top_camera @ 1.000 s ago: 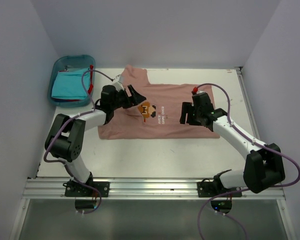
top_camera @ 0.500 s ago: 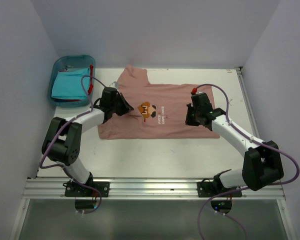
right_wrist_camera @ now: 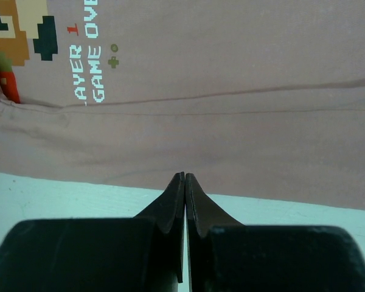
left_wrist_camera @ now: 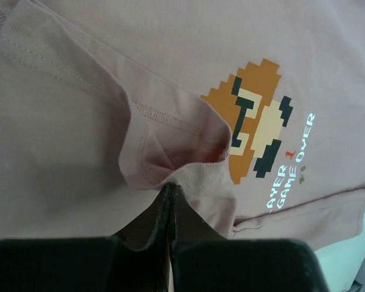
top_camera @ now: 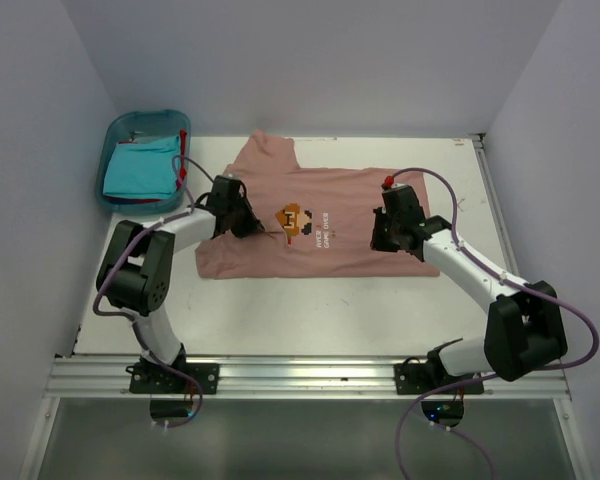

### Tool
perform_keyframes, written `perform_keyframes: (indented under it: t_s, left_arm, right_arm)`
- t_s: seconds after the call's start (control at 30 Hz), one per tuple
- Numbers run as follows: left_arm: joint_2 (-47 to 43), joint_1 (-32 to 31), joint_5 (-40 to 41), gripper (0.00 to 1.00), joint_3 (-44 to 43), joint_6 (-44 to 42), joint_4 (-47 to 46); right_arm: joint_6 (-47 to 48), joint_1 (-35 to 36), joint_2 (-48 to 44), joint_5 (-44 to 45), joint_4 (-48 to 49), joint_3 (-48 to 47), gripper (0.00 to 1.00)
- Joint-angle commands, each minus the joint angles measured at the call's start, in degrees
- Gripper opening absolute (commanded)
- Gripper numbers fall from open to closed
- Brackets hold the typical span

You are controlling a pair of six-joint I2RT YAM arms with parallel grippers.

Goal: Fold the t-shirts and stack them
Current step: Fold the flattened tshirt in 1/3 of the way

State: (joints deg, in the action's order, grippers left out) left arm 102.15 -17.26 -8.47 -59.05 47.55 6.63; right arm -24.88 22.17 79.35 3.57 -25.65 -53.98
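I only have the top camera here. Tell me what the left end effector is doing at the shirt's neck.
Observer: In the left wrist view, the left end effector is shut on the ribbed collar of the pink t-shirt, and the cloth bunches up at its tips.
Operator: Now report the right one.
Observer: In the right wrist view, the right end effector is shut. Its tips are above the shirt, in from its side edge. No cloth shows between them.

Chest text point(right_wrist_camera: 90, 73) of pink tee point(right_wrist_camera: 243, 121), cut off at right wrist view's top
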Motion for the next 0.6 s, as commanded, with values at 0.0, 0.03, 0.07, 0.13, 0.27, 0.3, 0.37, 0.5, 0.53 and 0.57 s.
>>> perform_keyframes:
  t_s: [0.0,0.03,0.07,0.13,0.27,0.3,0.37,0.5,0.53,0.57]
  left_arm:
    - [1.9,0.3,0.5,0.00,-3.6,0.8,1.2]
    - [3.0,0.3,0.2,0.00,-3.7,0.6,0.6]
    - [3.3,0.3,-0.2,0.00,-3.8,0.5,-0.3]
    - [4.8,0.3,-1.7,0.00,-4.2,0.3,-2.9]
    - [7.3,0.3,-5.1,0.00,-5.1,0.1,-10.6]
    - [7.8,0.3,-5.8,0.00,-6.0,0.3,-10.8]
    - [9.2,0.3,-6.6,0.00,-6.9,-0.1,-12.3]
    - [11.1,0.3,-9.0,0.00,-8.6,-0.2,-14.3]
    - [11.6,0.2,-9.3,0.00,-9.0,-0.3,-14.4]
    - [12.0,0.3,-9.6,0.00,-9.2,-0.5,-15.2]
  right_arm:
    - [-0.3,0.0,-0.6,1.0,1.0,0.0,0.00]
    - [-0.3,0.0,-0.7,1.1,1.0,0.0,0.00]
    - [-0.3,0.0,-0.7,1.1,0.8,0.0,0.00]
    - [-0.3,0.1,-0.8,1.2,0.8,0.2,0.00]
    - [-0.3,0.0,-1.0,1.5,0.7,0.4,0.00]
    - [-0.3,0.0,-1.0,1.5,0.7,0.4,0.00]
    - [-0.2,0.1,-1.1,1.7,0.6,0.4,0.00]
    - [-0.1,0.1,-1.0,2.1,0.5,0.6,0.00]
    - [-0.1,0.1,-0.7,1.9,0.6,0.5,0.00]
    - [-0.2,0.0,-0.7,1.8,0.7,0.5,0.00]
